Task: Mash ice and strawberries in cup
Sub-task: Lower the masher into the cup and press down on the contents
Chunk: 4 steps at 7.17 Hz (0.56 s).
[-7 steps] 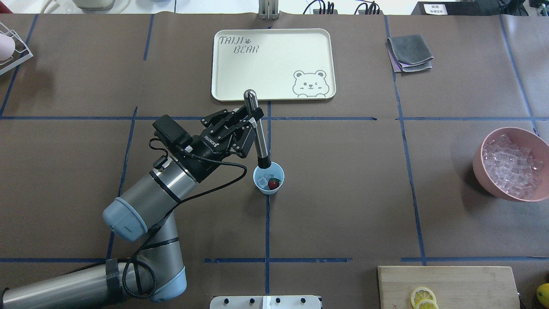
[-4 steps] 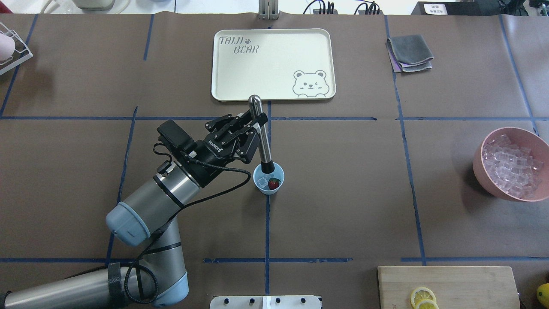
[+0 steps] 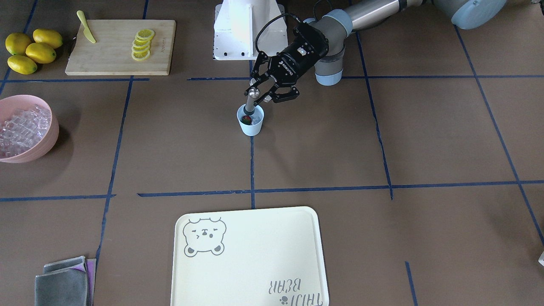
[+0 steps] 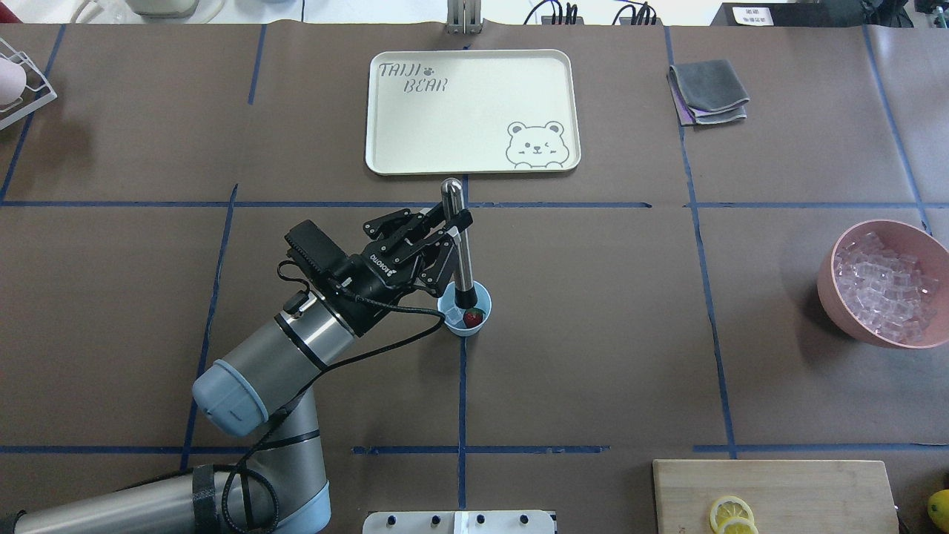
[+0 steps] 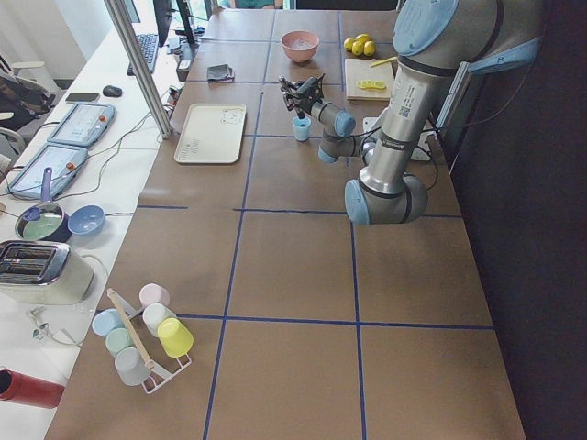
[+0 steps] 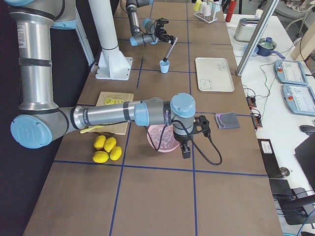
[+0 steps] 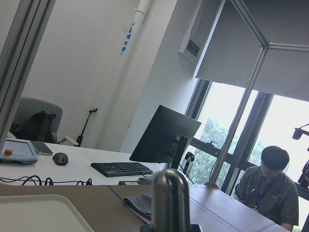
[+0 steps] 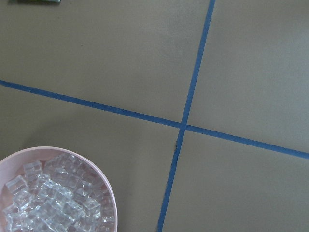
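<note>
The light-blue cup stands on the brown table near the middle, also in the front-facing view. Inside it lie a red strawberry and a few clear ice cubes. My left gripper is shut on a metal muddler. The muddler leans with its black tip inside the cup, next to the strawberry. Its rounded top shows in the left wrist view. My right gripper shows only in the exterior right view, above the pink bowl; it is open.
A pink bowl full of ice cubes stands at the right edge. A cream bear tray lies beyond the cup. Grey cloths lie at the back right. A cutting board with lemon slices lies front right, whole lemons beside it.
My left gripper has moved right and closer to the cup. The muddler still leans, and its tip has gone deeper into the cup.
</note>
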Tool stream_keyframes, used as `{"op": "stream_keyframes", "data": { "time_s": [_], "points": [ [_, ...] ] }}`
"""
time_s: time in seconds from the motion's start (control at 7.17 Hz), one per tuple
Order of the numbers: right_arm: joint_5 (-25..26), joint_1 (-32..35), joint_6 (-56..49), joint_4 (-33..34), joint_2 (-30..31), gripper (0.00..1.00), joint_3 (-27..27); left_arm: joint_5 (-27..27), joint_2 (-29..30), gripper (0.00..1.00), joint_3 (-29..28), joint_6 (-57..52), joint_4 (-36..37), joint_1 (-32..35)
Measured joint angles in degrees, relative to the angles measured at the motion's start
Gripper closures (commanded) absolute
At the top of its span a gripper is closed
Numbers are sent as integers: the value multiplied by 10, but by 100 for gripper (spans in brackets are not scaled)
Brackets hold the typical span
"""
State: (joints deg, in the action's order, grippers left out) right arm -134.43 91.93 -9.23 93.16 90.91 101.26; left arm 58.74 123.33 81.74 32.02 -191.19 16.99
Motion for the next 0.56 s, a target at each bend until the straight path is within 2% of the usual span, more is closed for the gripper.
{"op": "stream_keyframes", "data": {
  "time_s": [0.56],
  "points": [
    [0,0,0,0,3,1,-1,-1,-1,100,-5,-13,1,-6]
  ]
}}
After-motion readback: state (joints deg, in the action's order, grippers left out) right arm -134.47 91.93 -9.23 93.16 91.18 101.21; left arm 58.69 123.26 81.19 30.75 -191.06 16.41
